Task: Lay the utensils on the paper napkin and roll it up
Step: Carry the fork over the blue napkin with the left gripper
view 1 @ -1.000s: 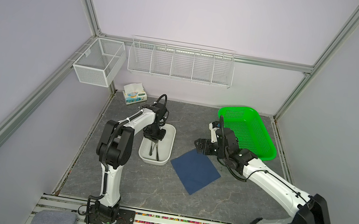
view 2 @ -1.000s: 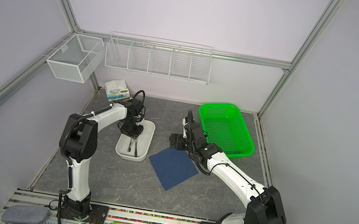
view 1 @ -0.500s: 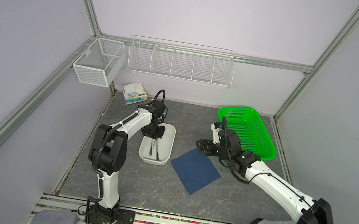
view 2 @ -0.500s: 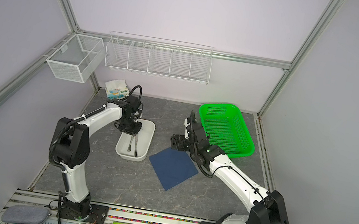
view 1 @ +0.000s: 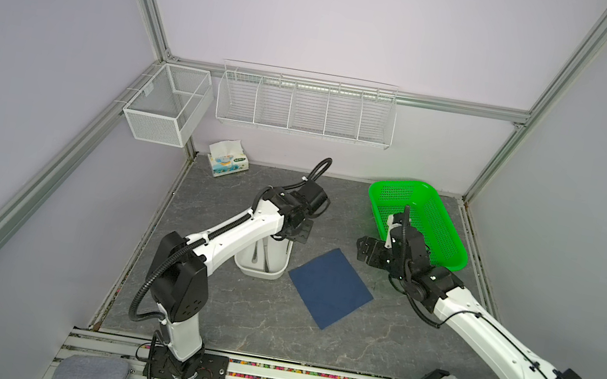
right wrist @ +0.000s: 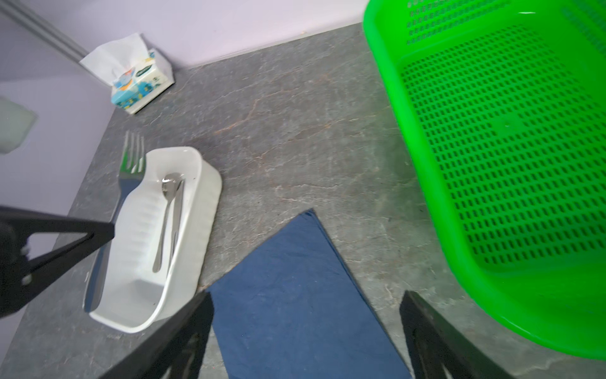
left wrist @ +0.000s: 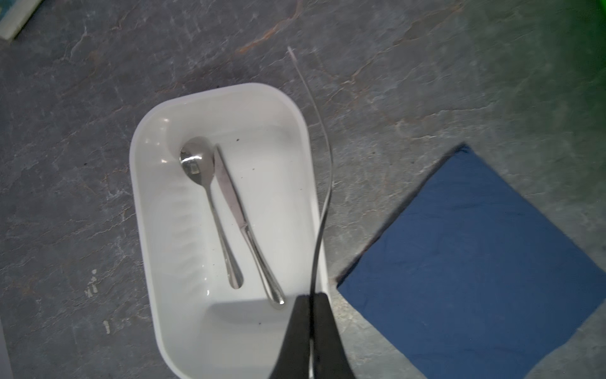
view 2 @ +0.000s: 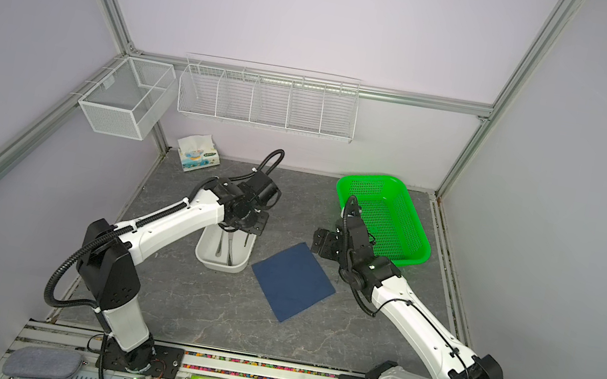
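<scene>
My left gripper (left wrist: 310, 297) is shut on the handle of the fork (left wrist: 331, 177), which shows edge-on and hangs above the right rim of the white tray (left wrist: 177, 236). In the right wrist view the fork (right wrist: 131, 164) hangs beside the tray (right wrist: 203, 210). The spoon (left wrist: 216, 216) and the knife (left wrist: 236, 210) lie side by side in the tray. The navy paper napkin (view 1: 330, 288) (view 2: 293, 280) lies flat just right of the tray (view 1: 262, 272). My right gripper (right wrist: 306, 295) hovers open over the napkin's far corner (right wrist: 295, 311), holding nothing. In both top views the left gripper (view 1: 291, 237) (view 2: 242, 230) is above the tray's far end.
A green perforated basket (view 1: 427, 221) (right wrist: 492, 147) stands at the back right, close behind my right gripper (view 1: 365, 250). A tissue pack (view 1: 227, 158) sits in the back left corner. Wire baskets (view 1: 306, 104) hang on the walls. A grey pad (view 1: 90, 372) lies on the front rail.
The left gripper has risen out of the tray with the fork and moved right, toward the napkin. The right gripper has shifted slightly to the right and stays open.
</scene>
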`<act>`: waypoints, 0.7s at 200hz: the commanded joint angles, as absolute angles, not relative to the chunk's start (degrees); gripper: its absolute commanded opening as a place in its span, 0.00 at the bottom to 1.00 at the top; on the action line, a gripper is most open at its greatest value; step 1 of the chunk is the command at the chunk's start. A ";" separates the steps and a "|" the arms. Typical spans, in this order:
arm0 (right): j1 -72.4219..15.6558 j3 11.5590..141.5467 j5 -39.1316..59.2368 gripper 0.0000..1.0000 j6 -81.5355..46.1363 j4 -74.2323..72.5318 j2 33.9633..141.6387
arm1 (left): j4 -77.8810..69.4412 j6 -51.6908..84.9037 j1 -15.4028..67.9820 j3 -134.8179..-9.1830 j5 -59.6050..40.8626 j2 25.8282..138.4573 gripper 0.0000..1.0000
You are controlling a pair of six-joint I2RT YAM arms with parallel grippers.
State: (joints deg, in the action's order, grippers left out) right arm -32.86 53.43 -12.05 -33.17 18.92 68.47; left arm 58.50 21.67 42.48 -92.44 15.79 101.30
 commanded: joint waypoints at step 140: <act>-15.01 42.90 1.81 0.89 -40.17 26.89 56.42 | 68.83 37.99 55.45 -108.89 21.86 125.83 0.00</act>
State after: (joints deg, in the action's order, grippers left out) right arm -15.59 42.54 0.93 -40.05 27.35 55.75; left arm 65.89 36.23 55.11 -106.83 19.77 125.54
